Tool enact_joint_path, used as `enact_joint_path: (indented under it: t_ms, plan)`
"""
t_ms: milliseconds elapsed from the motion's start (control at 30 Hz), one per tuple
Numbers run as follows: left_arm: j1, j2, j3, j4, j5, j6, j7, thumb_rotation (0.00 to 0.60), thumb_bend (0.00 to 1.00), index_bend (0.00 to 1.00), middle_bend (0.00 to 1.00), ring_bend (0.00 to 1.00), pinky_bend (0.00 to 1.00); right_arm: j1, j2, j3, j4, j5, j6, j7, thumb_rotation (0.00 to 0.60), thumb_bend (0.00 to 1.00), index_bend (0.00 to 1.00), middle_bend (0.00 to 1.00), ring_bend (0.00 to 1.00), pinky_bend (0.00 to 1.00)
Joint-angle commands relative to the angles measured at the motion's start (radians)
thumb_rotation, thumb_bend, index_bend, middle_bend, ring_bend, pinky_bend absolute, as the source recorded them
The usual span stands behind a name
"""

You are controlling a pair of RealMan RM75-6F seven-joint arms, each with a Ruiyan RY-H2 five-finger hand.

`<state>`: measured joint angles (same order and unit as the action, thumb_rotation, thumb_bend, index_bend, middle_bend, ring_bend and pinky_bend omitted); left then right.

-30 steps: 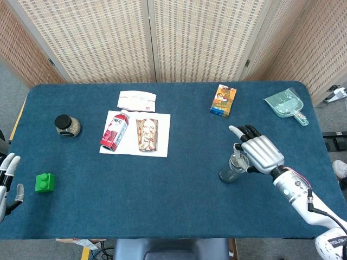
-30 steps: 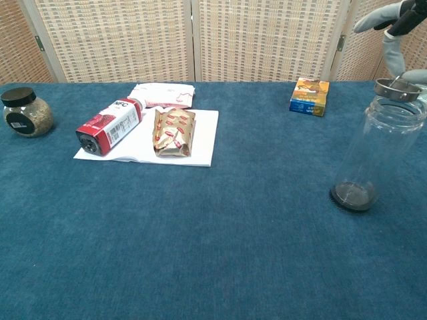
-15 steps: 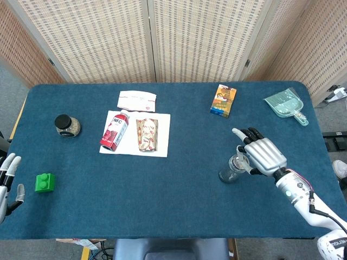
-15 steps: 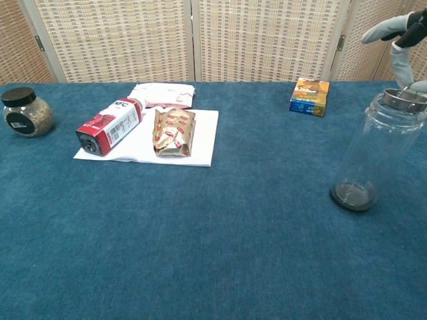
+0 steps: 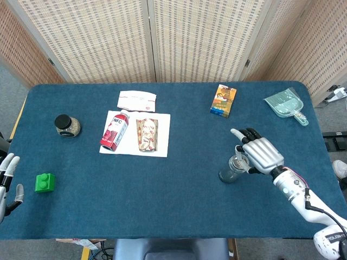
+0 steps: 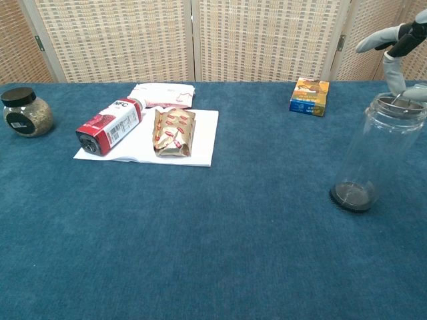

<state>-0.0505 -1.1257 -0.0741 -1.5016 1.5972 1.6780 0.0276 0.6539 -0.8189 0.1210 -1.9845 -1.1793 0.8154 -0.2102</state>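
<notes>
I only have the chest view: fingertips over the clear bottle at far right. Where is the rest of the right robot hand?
Observer: The right robot hand reaches over the clear bottle from the table's right side, fingers spread; I cannot tell whether it grips the rim.
Operator: And the left one? It's outside my frame.
Observer: The left robot hand sits at the table's left edge, fingers apart, holding nothing.
Operator: Anything near it?
Observer: A green block lies beside it, not touching.

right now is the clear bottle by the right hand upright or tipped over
Upright: the clear bottle stands on its dark base, mouth up, under the right hand.
</notes>
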Motion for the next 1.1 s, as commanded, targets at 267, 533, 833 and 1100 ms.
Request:
enact_joint_path:
  t_ms: [267, 533, 833, 1100]
  plan:
    - [0.000, -0.001, 0.000, 0.002, 0.001, 0.000, -0.001, 0.600, 0.54, 0.00, 0.06, 0.00, 0.00, -0.002, 0.039, -0.005, -0.025, -0.001, -0.009, 0.008, 0.600, 0.41, 0.41, 0.00, 0.00, 0.00]
    - [0.000, -0.002, 0.000, 0.001, 0.004, 0.001, 0.003, 0.600, 0.54, 0.00, 0.06, 0.00, 0.00, -0.005, 0.062, -0.004, -0.048, 0.000, -0.007, 0.018, 0.600, 0.38, 0.25, 0.00, 0.00, 0.00]
    - [-0.002, -0.004, 0.000, 0.005, 0.000, -0.006, 0.009, 0.600, 0.54, 0.00, 0.06, 0.00, 0.00, -0.124, 0.156, 0.017, -0.076, -0.151, 0.167, 0.211, 0.600, 0.34, 0.15, 0.00, 0.00, 0.00]
    - [-0.012, -0.014, 0.003, 0.004, -0.011, -0.036, 0.028, 0.600, 0.54, 0.00, 0.06, 0.00, 0.00, -0.313, 0.092, -0.067, 0.050, -0.297, 0.397, 0.254, 0.600, 0.34, 0.01, 0.00, 0.00, 0.00]
